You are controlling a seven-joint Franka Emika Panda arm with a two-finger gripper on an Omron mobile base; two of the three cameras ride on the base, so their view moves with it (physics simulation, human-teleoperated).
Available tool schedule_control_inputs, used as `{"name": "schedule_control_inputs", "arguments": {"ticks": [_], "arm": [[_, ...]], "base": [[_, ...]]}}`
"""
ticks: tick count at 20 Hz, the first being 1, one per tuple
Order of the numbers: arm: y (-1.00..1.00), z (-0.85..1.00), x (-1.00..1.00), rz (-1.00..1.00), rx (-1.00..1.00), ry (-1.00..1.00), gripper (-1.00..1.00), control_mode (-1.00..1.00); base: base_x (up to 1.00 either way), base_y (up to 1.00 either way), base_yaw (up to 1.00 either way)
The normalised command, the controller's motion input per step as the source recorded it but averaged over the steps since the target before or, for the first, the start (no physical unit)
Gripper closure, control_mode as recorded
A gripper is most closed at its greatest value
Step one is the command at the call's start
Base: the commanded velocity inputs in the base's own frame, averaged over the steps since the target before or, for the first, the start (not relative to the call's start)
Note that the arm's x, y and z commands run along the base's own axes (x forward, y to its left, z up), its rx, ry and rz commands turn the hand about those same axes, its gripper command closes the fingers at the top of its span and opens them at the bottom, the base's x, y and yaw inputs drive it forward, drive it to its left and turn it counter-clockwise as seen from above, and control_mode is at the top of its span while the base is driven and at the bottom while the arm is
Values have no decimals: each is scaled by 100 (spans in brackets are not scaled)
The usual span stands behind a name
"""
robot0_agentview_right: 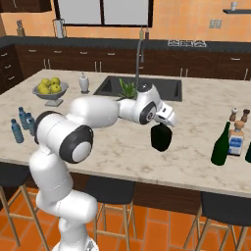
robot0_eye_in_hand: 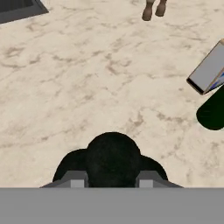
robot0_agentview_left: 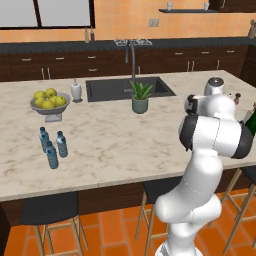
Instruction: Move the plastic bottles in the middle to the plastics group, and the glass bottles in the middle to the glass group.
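From the left base view, three small clear plastic water bottles with blue labels and caps (robot0_agentview_left: 52, 145) stood clustered at the left of the pale marbled stone table (robot0_agentview_left: 115, 140), in front of a grey bowl of yellow lemons (robot0_agentview_left: 49, 102). A white soap dispenser (robot0_agentview_left: 76, 91), a dark sink (robot0_agentview_left: 127, 87) and a potted green plant (robot0_agentview_left: 140, 96) lay beyond, with dark cabinets and orange walls behind.

From the right base view, the tool (robot0_agentview_right: 164, 123) had closed on the neck of a squat round-bodied black glass flask (robot0_agentview_right: 161, 137), which hung near mid-table, apparently just above the surface. A tall dark green glass bottle (robot0_agentview_right: 221, 145) stood at the right by a square clear labelled bottle (robot0_agentview_right: 236, 141). By my reading, nothing remained in the middle but the flask, so its delivery to the glass group looked like the last step.

From the hand view, the flask's black stopper sat between the closed fingertips (robot0_eye_in_hand: 77, 180), over bare marble, the green bottle at the right edge.
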Motion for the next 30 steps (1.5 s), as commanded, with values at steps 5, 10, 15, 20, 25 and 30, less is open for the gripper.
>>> {"name": "schedule_control_inputs", "arguments": {"ticks": [5,10,15,20,25,30], "arm": [[-57,12,-2,-40,4,0,100,-100],[-46,-6,-27,-24,2,-10,100,-100],[-56,1,-1,-26,0,-11,100,-100],[-37,16,0,-27,0,-1,100,-100],[-11,4,0,-24,-1,0,100,-100],[-32,0,-1,-30,0,0,100,-100]], "base": [[0,0,0],[0,0,0],[0,0,0],[0,0,0],[0,0,0],[0,0,0]]}}
